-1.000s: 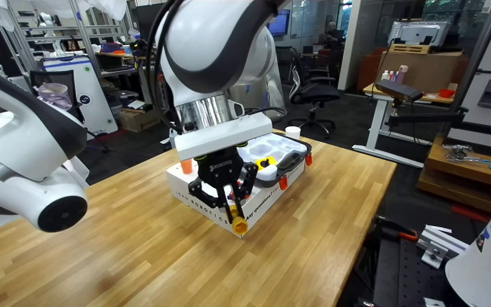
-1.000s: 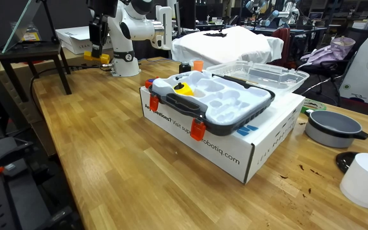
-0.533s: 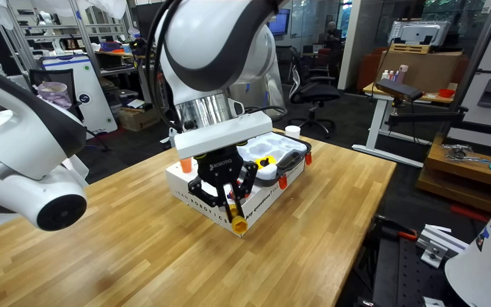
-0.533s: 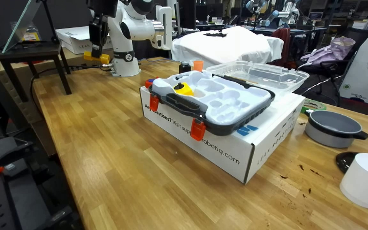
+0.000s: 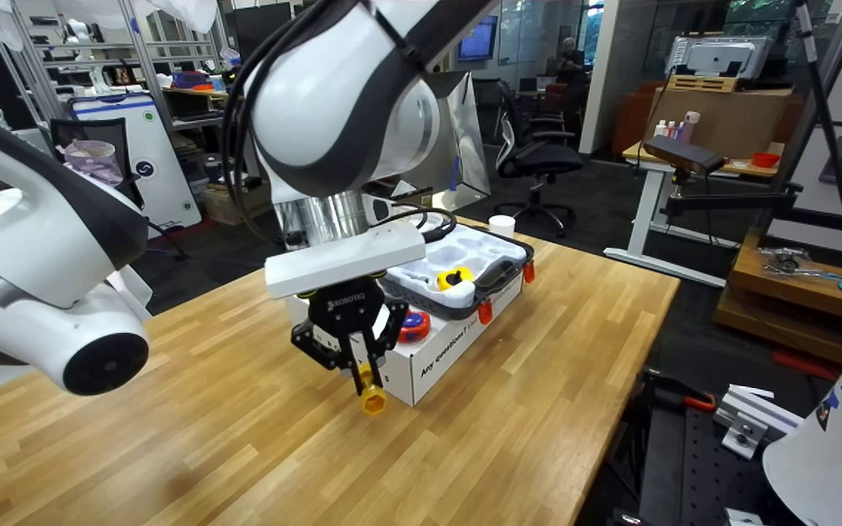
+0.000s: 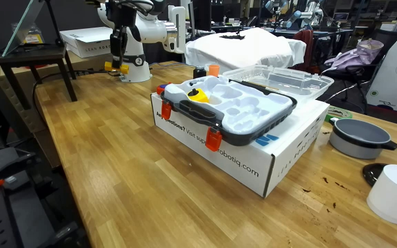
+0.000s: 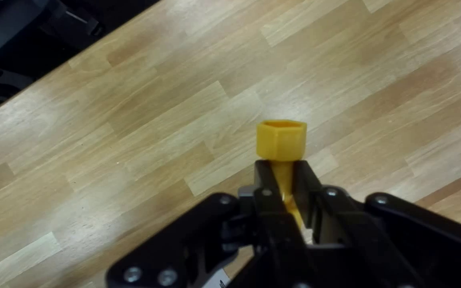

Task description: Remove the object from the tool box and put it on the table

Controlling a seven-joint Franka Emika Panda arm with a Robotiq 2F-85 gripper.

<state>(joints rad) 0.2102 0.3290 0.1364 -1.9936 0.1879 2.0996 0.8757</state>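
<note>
The claw [image 7: 282, 170] is closed around 1 yellow hex-ended piece [image 7: 281, 142], above the worktop [image 7: 174, 120]. In an exterior view, the tool box [image 6: 241, 138] rests on a white carton [image 6: 226, 160], 1 yellow-and-black item [image 6: 201, 97] inside at its left end, a clear lid [image 6: 288, 86] on its far side.

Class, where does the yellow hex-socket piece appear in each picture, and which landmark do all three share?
In an exterior view: yellow hex-socket piece at lower middle, slightly left, held in the end effector.
In an exterior view: yellow hex-socket piece at upper left.
Wrist view: yellow hex-socket piece near centre, slightly right, socket end uppermost.
Shared landmark: the wooden tabletop.
</note>
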